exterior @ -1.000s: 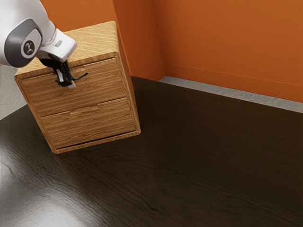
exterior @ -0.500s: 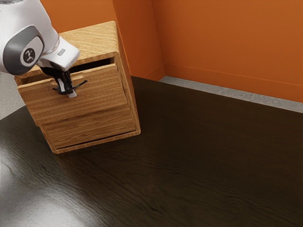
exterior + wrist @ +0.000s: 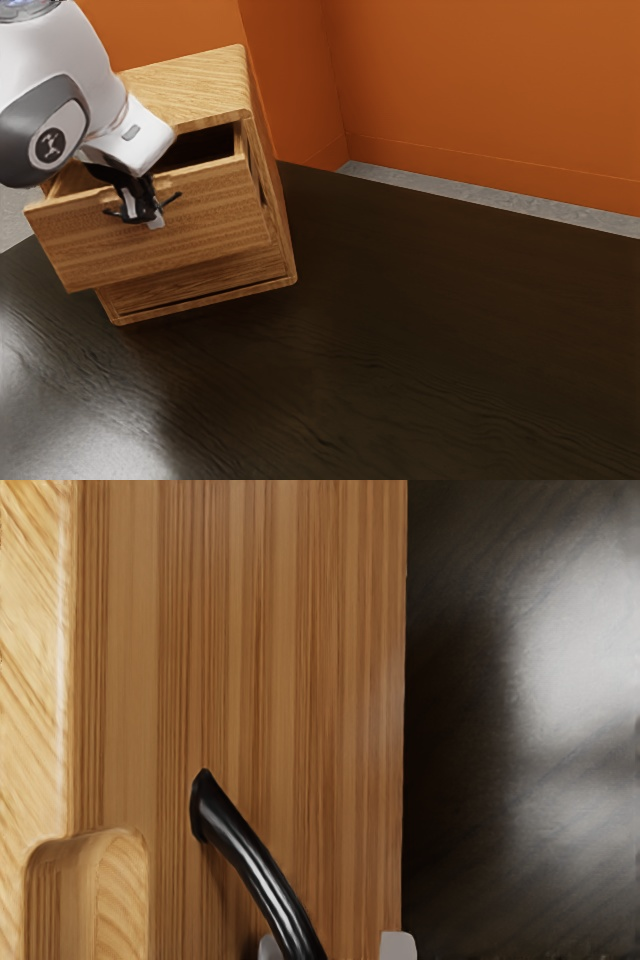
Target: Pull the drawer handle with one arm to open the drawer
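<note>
A wooden two-drawer cabinet (image 3: 215,85) stands at the exterior view's upper left. Its top drawer (image 3: 200,220) is pulled well out, with a dark gap behind its front. My gripper (image 3: 140,210) hangs over the drawer front, shut on the thin black handle (image 3: 168,197). The lower drawer (image 3: 190,280) sits flush, partly covered by the top one. In the wrist view the black handle (image 3: 250,865) curves off the drawer front (image 3: 240,660) down toward my hand, with two pale fingertips (image 3: 397,946) at the lower edge.
The cabinet rests on a dark wood-grain surface (image 3: 420,340) that stretches across the exterior view's right and front. Orange walls (image 3: 480,80) with a grey floor strip (image 3: 500,195) close off the back. My white arm (image 3: 50,90) overhangs the cabinet's top corner.
The top drawer has slid out from shut to well open, toward the exterior view's lower left. My gripper moved with it, still holding the handle.
</note>
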Motion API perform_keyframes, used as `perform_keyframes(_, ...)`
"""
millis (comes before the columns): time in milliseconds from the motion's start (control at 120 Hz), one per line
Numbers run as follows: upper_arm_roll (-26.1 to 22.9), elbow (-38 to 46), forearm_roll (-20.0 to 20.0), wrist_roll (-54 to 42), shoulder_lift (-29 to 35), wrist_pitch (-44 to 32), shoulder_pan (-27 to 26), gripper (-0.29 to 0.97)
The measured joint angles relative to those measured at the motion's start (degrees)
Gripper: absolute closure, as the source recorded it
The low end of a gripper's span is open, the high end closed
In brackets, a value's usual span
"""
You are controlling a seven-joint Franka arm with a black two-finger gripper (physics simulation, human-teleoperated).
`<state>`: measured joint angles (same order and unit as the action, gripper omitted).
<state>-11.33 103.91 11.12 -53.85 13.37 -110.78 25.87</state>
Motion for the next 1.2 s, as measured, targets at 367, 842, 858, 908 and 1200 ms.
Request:
perform_keyframes(367,-1.8,7.9,2.6,1.1,8.7,-1.4,-0.6,0.79)
perform_keyframes(842,-3.0,14.0,2.0,2.5,15.5,-1.2,-0.7,0.77)
perform_keyframes(858,-3.1,14.2,2.0,2.5,15.7,-1.1,-0.7,0.78)
perform_keyframes(908,-3.6,14.8,2.0,2.8,16.3,-1.2,-0.5,0.79)
perform_keyframes(1200,-6.2,17.0,2.3,4.8,19.7,-0.1,0.2,0.79)
